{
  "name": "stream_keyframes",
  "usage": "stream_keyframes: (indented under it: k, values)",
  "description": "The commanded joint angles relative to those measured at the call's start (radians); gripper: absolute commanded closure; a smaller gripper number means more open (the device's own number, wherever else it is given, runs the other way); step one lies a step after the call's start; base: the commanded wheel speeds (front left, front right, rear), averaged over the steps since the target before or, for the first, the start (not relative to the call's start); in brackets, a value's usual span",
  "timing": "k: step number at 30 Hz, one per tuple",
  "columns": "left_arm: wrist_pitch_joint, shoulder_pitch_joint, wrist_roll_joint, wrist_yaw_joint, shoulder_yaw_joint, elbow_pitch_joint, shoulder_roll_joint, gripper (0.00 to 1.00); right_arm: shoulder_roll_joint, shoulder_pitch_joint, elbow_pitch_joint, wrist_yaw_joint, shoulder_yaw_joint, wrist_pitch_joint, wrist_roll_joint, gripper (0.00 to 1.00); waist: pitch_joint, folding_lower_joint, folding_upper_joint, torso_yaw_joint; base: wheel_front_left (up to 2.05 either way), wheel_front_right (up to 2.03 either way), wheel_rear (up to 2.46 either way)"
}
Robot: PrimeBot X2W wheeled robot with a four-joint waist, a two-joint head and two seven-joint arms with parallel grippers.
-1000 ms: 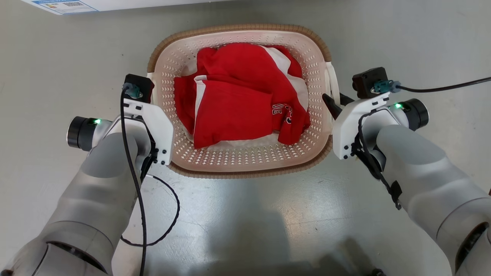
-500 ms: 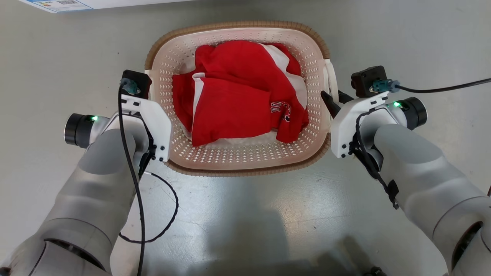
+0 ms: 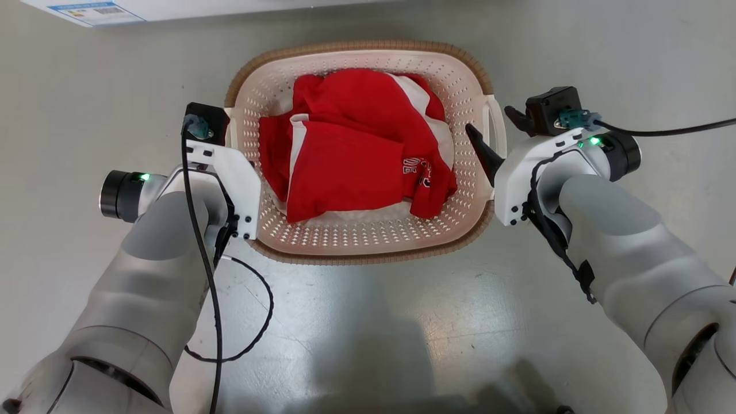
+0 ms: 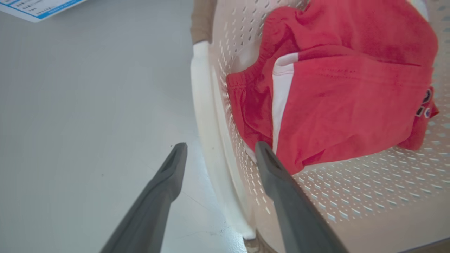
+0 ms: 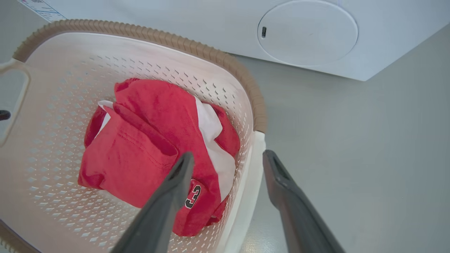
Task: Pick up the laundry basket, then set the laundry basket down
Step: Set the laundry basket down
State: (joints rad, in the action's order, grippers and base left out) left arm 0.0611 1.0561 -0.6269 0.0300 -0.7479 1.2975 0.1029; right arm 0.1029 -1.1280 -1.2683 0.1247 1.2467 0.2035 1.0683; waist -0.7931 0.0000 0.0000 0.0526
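The laundry basket [image 3: 368, 238], cream perforated plastic with a brown rim, stands on the grey floor and holds red and white clothes [image 3: 356, 155]. My left gripper [image 4: 221, 146] is open, with one finger outside and one inside the basket's white left handle [image 4: 204, 105]. In the head view my left wrist hides those fingers. My right gripper [image 3: 497, 135] is open too, its dark fingers standing either side of the right handle [image 3: 495, 123]. In the right wrist view the right gripper [image 5: 228, 158] straddles the same handle [image 5: 255, 168], touching nothing.
A white washing machine [image 5: 306, 35] stands just beyond the basket. Its edge with a blue-bordered label [image 3: 86, 8] shows at the head view's top left. A black cable [image 3: 253, 322] loops off my left wrist over the floor.
My right gripper's fingers, close together at the right handle before, have spread apart and let it go. The left arm has hardly moved. The head view shifted slightly.
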Motion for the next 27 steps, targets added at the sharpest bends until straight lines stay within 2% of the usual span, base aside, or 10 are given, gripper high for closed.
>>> stream_keyframes:
  k: [1,8,11,15,26,27]
  values:
    - [-0.009,0.0,-0.012,0.015,0.018,-0.007,0.026,0.0,-0.008,0.041,-0.002,0.006,0.001,0.02,-0.003,0.0,0.012,0.0,0.0,-0.003,0.0,0.0,0.0]
    - [-0.089,-0.042,-0.038,0.024,0.037,-0.007,0.017,0.0,-0.008,0.062,-0.013,0.006,-0.022,0.056,-0.021,0.0,0.094,0.0,0.0,-0.006,0.0,0.0,0.0]
    - [-0.139,-0.068,-0.056,0.02,0.053,-0.007,0.013,0.0,-0.003,0.054,0.001,0.006,-0.065,0.058,-0.045,0.0,0.143,0.0,0.0,-0.003,0.0,0.0,0.0]
    - [-0.214,-0.106,-0.068,0.018,0.061,-0.007,0.003,0.0,0.025,0.066,0.059,0.006,-0.165,0.058,-0.118,0.0,0.221,0.0,0.0,-0.004,0.0,0.0,0.0]
    - [-0.308,-0.205,-0.072,-0.019,0.049,-0.022,-0.026,0.0,0.099,0.243,0.215,0.006,-0.518,0.058,-0.435,0.0,0.451,0.0,0.0,-0.027,0.0,0.0,0.0]
    - [-0.308,-0.205,-0.072,-0.019,0.049,-0.022,-0.026,0.0,0.099,0.243,0.215,0.006,-0.518,0.058,-0.435,0.0,0.451,0.0,0.0,-0.027,0.0,0.0,0.0]
